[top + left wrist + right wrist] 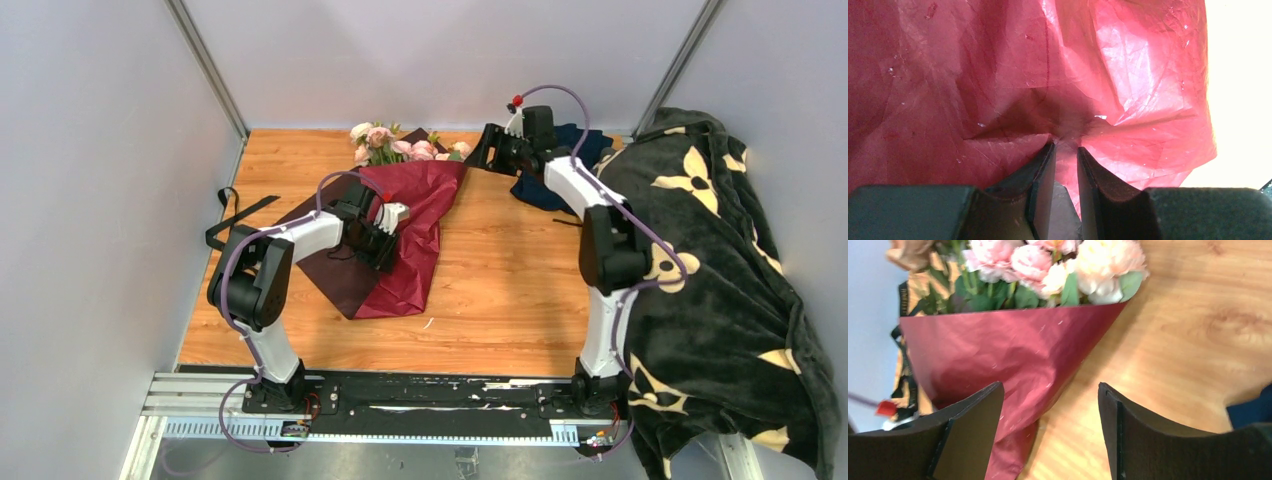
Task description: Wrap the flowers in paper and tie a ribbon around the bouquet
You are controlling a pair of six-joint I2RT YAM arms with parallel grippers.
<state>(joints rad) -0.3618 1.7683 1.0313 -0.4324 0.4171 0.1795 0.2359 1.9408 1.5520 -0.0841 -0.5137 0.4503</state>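
Looks about midway: has the paper (415, 230) folded loosely over the stems of the flowers (400, 145) on the table (500, 290), with blooms poking out at the far end. Pinches a fold of that sheet in the narrow left pincer (1065, 148). Holds the right pincer (1049, 390) wide and empty near the blooms. Leaves the ribbon (235, 215) untied, well apart at the table's left edge. Probably calls for snugging the wrap, then tying.

Flowers (400, 145): stems partly covered by the paper (415, 215).
Ribbon (235, 215): lay partly off the table's (500, 300) left edge; ends too thin to trace.
Navy cloth (545, 190): largely hidden behind the right arm (610, 240).
Blanket (720, 300): lower corner cut by the frame's bottom edge.
Left wrist view: right margin bleached white, illegible.
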